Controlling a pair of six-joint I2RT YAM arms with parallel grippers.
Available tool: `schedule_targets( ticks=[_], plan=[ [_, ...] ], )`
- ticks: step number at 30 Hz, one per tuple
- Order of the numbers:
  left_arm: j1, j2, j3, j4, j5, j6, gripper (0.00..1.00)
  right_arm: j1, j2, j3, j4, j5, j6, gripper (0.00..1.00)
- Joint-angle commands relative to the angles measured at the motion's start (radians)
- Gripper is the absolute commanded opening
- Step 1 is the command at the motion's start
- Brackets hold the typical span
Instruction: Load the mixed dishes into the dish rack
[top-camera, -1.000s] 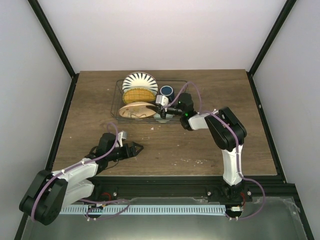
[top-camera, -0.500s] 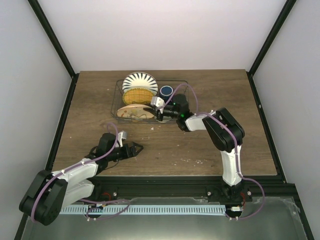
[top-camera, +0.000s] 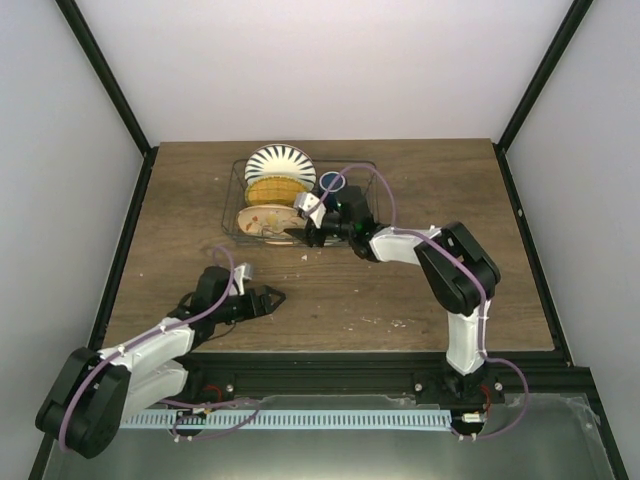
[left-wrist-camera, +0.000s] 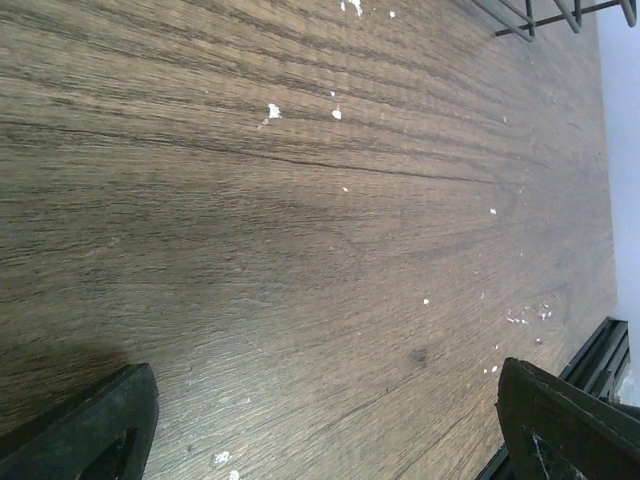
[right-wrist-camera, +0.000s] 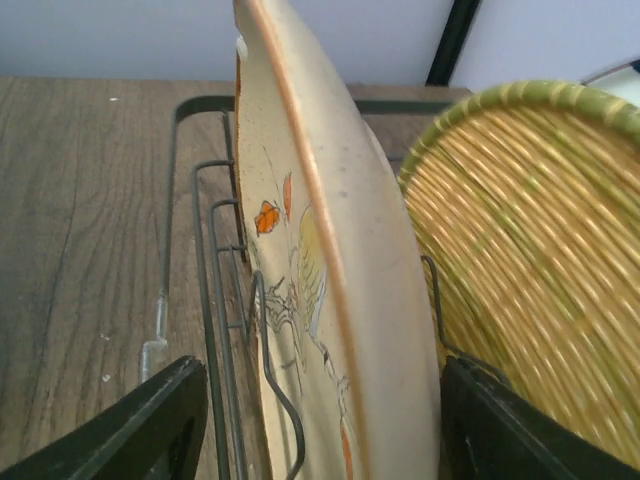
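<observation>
Left gripper (top-camera: 268, 298) (left-wrist-camera: 320, 430): open, empty, low over the bare counter (top-camera: 420, 280), well apart from the dish rack (top-camera: 233, 190) (right-wrist-camera: 213, 300).

Rack contents: the striped plate (top-camera: 280, 158) stands on edge at the far side. The yellow-orange plate (top-camera: 278, 190) (right-wrist-camera: 520, 230) stands in front of it. The cream patterned plate (top-camera: 266, 218) (right-wrist-camera: 320, 250) is nearest, on edge and tilted between the wires.

Right gripper (top-camera: 303, 228) (right-wrist-camera: 330, 430): jaws spread, one either side of the cream plate's rim; contact cannot be confirmed.

Dark blue mug (top-camera: 333, 182): in the rack, right of the plates.
</observation>
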Motion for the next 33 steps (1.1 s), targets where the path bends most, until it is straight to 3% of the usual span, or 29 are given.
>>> schedule_targets(
  ticks=[1, 10, 15, 19, 26, 30, 33],
  plan=[
    [0.007, -0.008, 0.047, -0.122, -0.027, 0.027, 0.95, 0.005, -0.090, 0.039, -0.153, 0.111, 0.032, 0.71],
    [0.008, -0.035, 0.283, -0.313, -0.084, 0.099, 0.97, 0.004, -0.298, 0.043, -0.309, 0.424, 0.022, 0.94],
    [0.012, -0.021, 0.434, -0.415, -0.156, 0.136, 0.97, -0.031, -0.428, 0.003, -0.379, 0.579, 0.047, 1.00],
    [0.038, 0.011, 0.604, -0.541, -0.238, 0.202, 0.98, -0.164, -0.523, -0.024, -0.467, 0.572, 0.192, 1.00],
    [0.316, 0.059, 0.836, -0.601, -0.155, 0.279, 0.98, -0.495, -0.581, -0.082, -0.589, 0.507, 0.508, 1.00],
    [0.478, 0.134, 0.901, -0.596, -0.057, 0.290, 0.98, -0.667, -0.575, -0.163, -0.611, 0.490, 0.614, 1.00],
    [0.542, 0.176, 0.902, -0.609, -0.099, 0.319, 0.98, -0.753, -0.581, -0.239, -0.594, 0.463, 0.654, 1.00]
  ],
)
